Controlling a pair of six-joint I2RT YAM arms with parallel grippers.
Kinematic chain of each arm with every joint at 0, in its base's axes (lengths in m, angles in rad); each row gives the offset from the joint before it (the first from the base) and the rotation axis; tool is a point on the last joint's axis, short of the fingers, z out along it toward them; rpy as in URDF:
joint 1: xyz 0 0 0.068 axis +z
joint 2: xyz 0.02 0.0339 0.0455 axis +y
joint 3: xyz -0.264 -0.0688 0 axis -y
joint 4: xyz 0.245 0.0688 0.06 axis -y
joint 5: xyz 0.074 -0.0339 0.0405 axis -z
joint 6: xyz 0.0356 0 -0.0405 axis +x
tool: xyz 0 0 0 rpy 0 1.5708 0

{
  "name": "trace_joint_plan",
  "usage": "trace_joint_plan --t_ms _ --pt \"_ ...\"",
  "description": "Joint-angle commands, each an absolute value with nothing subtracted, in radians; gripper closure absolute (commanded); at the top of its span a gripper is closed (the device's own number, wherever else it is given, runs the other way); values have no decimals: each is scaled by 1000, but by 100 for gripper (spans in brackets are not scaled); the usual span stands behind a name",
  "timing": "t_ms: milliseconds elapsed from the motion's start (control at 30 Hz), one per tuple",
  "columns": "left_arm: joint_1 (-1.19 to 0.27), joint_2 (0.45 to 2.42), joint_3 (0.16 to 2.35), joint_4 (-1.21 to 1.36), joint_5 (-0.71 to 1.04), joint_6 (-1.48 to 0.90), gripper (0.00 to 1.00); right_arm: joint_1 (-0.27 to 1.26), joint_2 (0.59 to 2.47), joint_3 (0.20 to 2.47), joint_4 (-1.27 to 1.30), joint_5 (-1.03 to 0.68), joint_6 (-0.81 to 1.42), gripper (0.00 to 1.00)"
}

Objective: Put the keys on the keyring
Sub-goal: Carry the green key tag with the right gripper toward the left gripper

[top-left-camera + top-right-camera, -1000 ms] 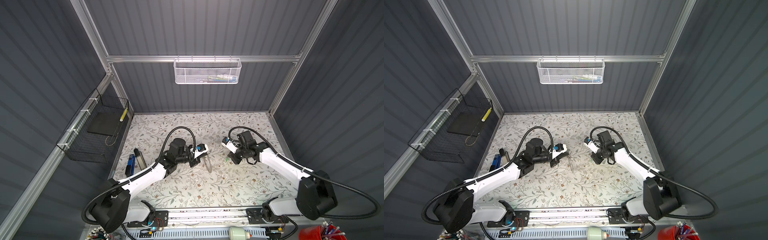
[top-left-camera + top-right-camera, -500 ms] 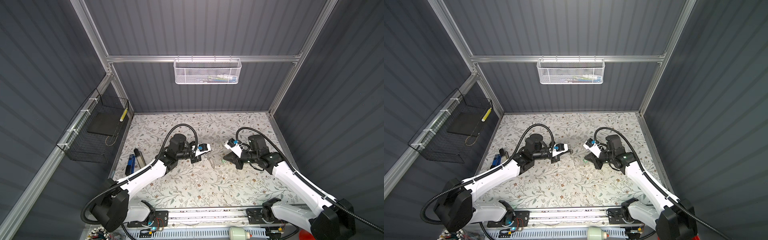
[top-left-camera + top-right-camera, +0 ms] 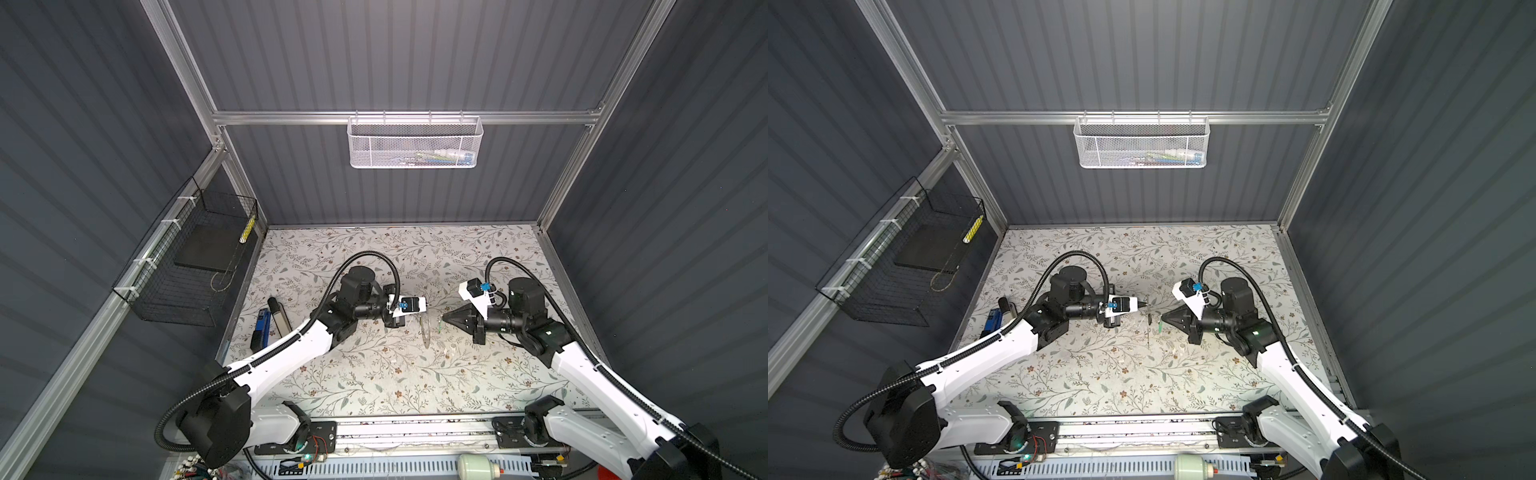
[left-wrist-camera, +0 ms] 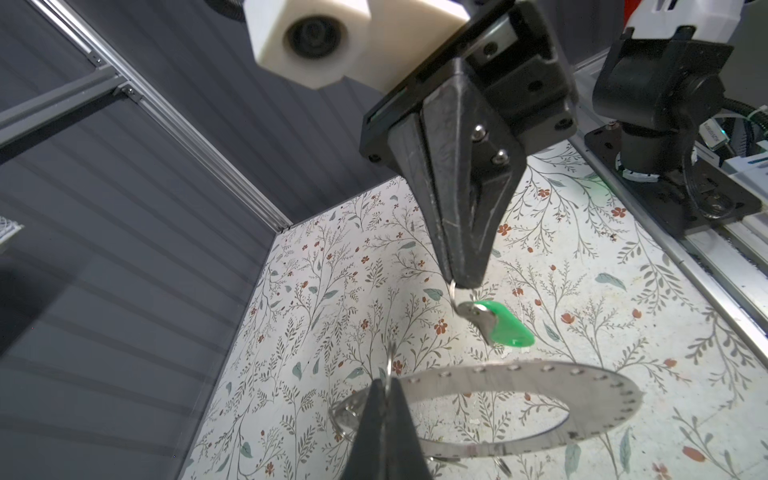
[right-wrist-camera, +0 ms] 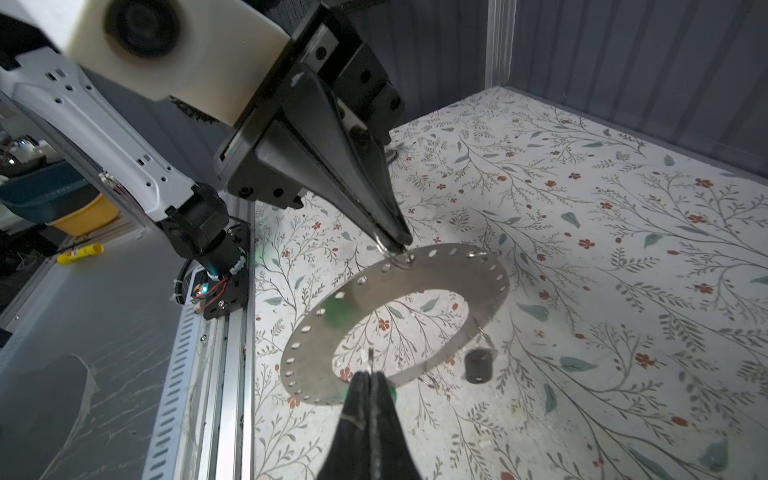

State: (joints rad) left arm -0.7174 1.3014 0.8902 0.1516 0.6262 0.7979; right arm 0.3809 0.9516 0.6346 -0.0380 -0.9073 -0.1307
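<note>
Keyring (image 5: 490, 286) is up off the floral-patterned table mat (image 5: 623, 249), folks: a flat grey metal ring-shaped plate with a big central hole, hanging between the two arms. Both top views give only a thin edge-on sliver of it. The wrist views open up its broad face and the row of tiny holes round the rim. Left gripper (image 5: 395, 243) has its black jaws clamped tight on a small wire loop (image 5: 398, 258) at the plate's rim. Right gripper (image 4: 463, 282), jaws pinched together too, grips a little wire ring (image 4: 455, 296), and the bright-green translucent key tag (image 4: 507, 328) dangles from it, near the plate but not touching. That tag is sharp in the left wrist view; in the right wrist view it's only a green smear. And only the right wrist view catches the black key head (image 5: 480, 365), hanging below the plate's rim.
</note>
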Motion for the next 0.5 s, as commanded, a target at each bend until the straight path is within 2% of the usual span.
trace_joint_plan --t_ms 0,300,467 --pt "-733 1275 938 127 648 816 100 379 926 600 164 -954 -5 100" --pt "-746 1262 918 207 622 732 100 390 920 543 395 -958 166 100" --pt "-748 1261 920 206 623 724 100 406 932 543 423 -942 178 100"
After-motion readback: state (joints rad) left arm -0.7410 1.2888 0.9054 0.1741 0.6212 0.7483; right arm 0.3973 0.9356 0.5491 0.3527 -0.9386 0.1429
